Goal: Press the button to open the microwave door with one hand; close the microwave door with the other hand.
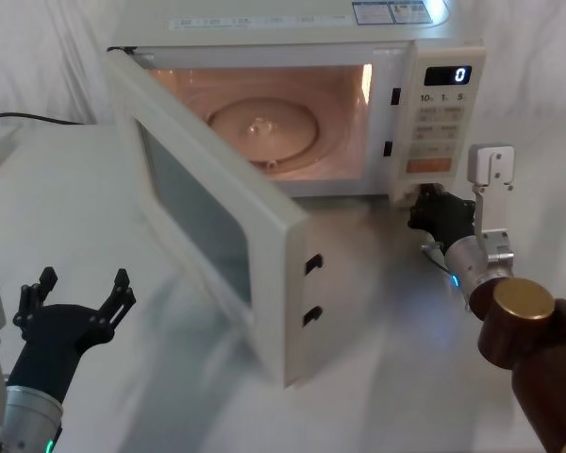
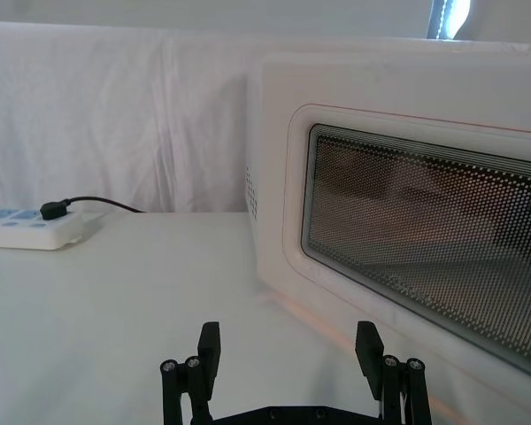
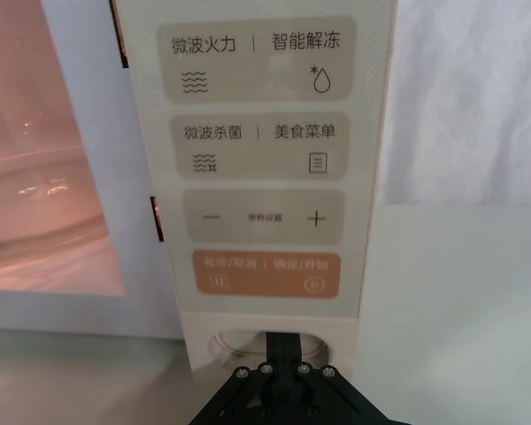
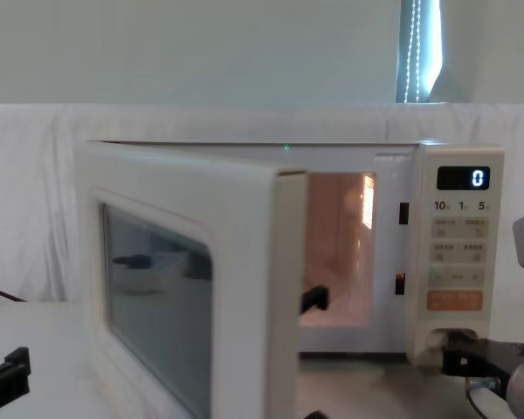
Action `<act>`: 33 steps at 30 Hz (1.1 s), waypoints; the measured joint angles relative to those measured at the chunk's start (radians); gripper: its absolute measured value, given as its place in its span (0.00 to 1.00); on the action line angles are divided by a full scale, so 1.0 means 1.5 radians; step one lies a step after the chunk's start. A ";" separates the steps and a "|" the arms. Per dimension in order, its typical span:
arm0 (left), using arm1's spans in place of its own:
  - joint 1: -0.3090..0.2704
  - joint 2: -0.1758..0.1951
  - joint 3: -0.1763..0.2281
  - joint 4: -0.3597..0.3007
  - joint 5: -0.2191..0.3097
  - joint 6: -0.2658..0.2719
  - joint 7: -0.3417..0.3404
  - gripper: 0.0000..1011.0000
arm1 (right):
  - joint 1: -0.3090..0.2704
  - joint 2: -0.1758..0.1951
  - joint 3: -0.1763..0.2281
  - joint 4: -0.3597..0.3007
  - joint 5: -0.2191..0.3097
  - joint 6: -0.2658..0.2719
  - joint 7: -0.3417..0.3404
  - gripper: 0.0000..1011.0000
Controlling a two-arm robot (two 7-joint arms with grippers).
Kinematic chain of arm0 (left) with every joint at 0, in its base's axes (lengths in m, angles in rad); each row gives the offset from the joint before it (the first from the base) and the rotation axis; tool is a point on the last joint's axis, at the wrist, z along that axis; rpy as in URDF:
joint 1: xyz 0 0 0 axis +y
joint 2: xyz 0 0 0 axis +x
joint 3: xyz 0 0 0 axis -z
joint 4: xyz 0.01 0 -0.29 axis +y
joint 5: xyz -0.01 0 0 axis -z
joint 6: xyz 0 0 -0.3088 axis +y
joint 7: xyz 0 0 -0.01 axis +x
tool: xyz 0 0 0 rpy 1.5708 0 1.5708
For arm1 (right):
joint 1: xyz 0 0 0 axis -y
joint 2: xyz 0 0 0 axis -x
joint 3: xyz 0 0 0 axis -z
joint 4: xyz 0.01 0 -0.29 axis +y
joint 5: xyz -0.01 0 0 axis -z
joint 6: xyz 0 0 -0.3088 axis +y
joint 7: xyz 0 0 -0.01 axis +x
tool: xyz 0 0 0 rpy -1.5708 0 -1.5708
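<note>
Head view: 1 microwave door (image 1: 217, 226), 2 grippers

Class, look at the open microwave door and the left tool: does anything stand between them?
Nothing visible does. The left tool hovers open, apart from the microwave door, with bare table between them.

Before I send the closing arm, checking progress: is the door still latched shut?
No, the door stands swung open, showing the lit cavity.
</note>
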State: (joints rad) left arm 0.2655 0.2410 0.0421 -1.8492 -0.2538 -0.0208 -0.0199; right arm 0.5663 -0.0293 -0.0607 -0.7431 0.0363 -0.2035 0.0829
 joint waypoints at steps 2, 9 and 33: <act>0.000 0.000 0.000 0.000 0.000 0.000 0.000 0.99 | -0.017 0.000 0.000 -0.028 0.000 0.012 0.000 0.00; 0.000 0.000 0.000 0.000 0.000 0.000 0.000 0.99 | -0.070 0.000 -0.005 -0.112 0.001 0.046 0.001 0.00; 0.000 0.000 0.000 0.000 0.000 0.000 0.000 0.99 | -0.237 0.013 -0.038 -0.347 -0.002 0.060 0.005 0.00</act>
State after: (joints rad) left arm 0.2655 0.2410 0.0421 -1.8492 -0.2538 -0.0208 -0.0199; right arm 0.2106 -0.0093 -0.1173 -1.2634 0.0340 -0.1142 0.0897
